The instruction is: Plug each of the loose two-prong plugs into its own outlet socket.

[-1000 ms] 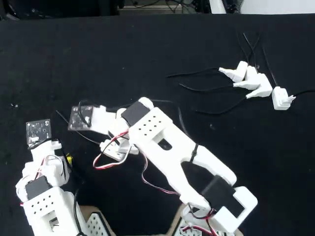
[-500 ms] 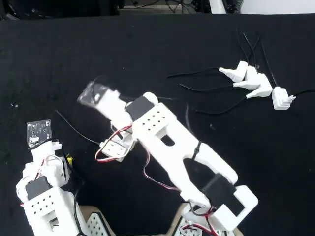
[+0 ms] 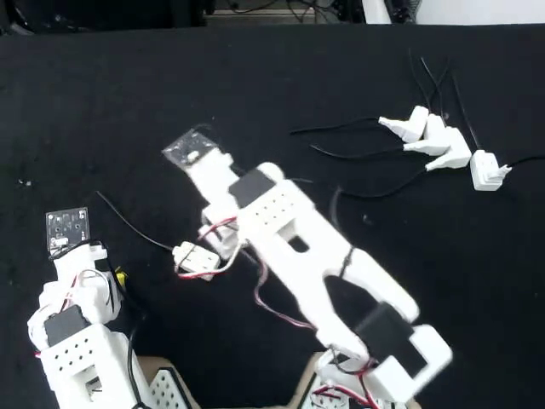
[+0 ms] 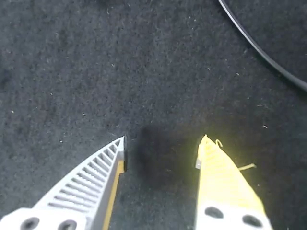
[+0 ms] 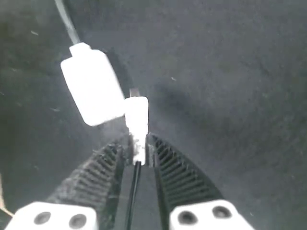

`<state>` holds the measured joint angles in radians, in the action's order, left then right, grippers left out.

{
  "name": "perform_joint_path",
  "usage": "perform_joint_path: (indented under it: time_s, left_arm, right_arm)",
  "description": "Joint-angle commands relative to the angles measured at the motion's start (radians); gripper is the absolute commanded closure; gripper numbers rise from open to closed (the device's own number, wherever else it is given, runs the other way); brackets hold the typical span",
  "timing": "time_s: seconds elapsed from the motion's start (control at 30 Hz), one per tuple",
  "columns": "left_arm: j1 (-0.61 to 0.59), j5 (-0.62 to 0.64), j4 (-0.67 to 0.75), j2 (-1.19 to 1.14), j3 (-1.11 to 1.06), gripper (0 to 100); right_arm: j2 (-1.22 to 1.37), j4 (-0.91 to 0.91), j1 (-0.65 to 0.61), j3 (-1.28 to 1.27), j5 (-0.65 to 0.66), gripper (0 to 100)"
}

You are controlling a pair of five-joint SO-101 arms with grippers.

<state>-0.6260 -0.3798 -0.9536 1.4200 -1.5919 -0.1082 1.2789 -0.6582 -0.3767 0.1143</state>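
At 8 o'clock the left gripper [image 4: 163, 143] is held open over the table [image 3: 85, 85]; also at 8 o'clock a small white plug [image 5: 137, 115] is pinched in the right gripper [image 5: 139, 143]; it seems light and hard, and is best held by its body; other white plug pieces [image 3: 438, 141] are seen at 2 o'clock.

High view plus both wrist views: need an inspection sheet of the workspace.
Surface: black mat, flat.
Job's things: white plug held beside a white block on a cable; white plug cluster toward the mat's far corner.
Clutter: nothing seen.
Grippers: right gripper shut on the white plug; left gripper open over bare mat.
Cables: black cable lying between the arms; black leads running from the cluster.
Surroundings: dim room edge beyond the mat, details unclear.
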Motion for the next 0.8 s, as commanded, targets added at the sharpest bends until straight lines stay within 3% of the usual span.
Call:
perform_joint_path:
  time_s: [0.0,0.23,0.43,0.6,0.77]
  left_arm:
    - [-0.004,-0.006,-0.002,0.009,0.005,75]
    - [-0.004,-0.006,0.0,0.009,-0.001,75]
    - [-0.004,-0.006,0.0,0.009,-0.001,75]
    - [-0.004,-0.006,0.0,0.009,-0.002,75]
    - [-0.008,-0.008,0.0,0.009,-0.002,75]
  right_arm:
    - [-0.154,0.0,0.063,-0.074,0.075,98.8]
    - [-0.357,-0.032,0.097,-0.325,0.302,98.8]
    - [-0.349,-0.172,0.1,-0.455,0.258,98.1]
    - [-0.268,-0.186,0.101,-0.415,0.253,83.2]
    - [-0.245,-0.186,0.222,-0.348,0.387,80.9]
